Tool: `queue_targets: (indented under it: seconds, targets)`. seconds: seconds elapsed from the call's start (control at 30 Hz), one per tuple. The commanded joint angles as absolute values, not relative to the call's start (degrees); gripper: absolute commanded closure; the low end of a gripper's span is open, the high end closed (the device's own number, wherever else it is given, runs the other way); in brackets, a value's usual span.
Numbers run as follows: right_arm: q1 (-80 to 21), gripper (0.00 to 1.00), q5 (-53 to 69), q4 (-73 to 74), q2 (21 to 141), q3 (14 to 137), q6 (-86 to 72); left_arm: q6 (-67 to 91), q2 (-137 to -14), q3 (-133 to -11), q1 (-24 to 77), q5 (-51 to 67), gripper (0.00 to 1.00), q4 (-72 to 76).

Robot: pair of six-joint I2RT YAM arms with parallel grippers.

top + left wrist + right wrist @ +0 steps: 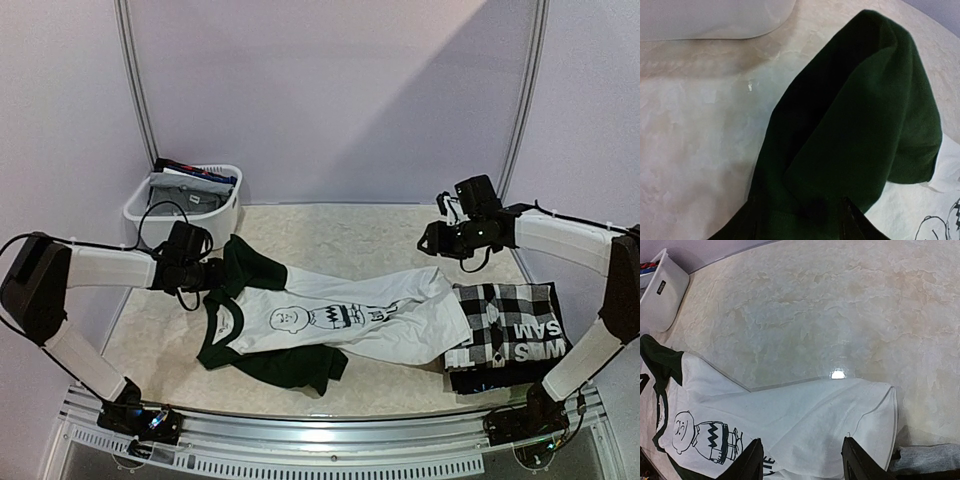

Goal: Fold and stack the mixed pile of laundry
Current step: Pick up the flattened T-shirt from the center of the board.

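A white T-shirt (330, 320) with dark green sleeves and a cartoon print lies spread across the middle of the table. My left gripper (212, 272) hangs at its far green sleeve (865, 125). In the left wrist view that gripper (800, 225) has its jaws apart with the folded sleeve lying between and below them. My right gripper (430, 240) is open in the air above the shirt's hem end (860, 410), holding nothing. A black-and-white checkered shirt (505, 305) lies folded on a black piece with white letters (535, 350) at the right.
A white plastic basket (135, 205) with several garments in it stands at the back left, close to my left arm. A strip of grey cloth (930, 457) shows beside the folded stack. Bare marbled tabletop (840, 305) lies behind the shirt.
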State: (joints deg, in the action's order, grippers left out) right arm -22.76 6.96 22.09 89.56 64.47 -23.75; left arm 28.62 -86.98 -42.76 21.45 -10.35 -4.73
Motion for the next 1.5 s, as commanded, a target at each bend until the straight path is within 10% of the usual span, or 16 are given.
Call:
queue_targets:
  seconds: [0.0, 0.57, 1.1, 1.47]
  targets:
    - [-24.17, 0.46, 5.86, 21.05, 85.4, 62.05, -25.26, 28.57, -92.61, -43.37, 19.91, -5.84, 0.47, 5.65]
    - [-25.49, 0.47, 5.01, 20.38, 82.88, 59.55, -24.79, 28.85, -102.53, -48.72, 19.45, -2.23, 0.57, 7.8]
    - [-25.54, 0.47, 4.94, 20.23, 83.2, 59.28, -24.61, 30.65, -104.32, -47.76, 21.75, -5.27, 0.43, 7.03]
    - [-25.62, 0.47, 4.24, 20.7, 82.59, 58.97, -24.52, 31.53, -104.65, -48.01, 22.76, -7.01, 0.66, 6.71]
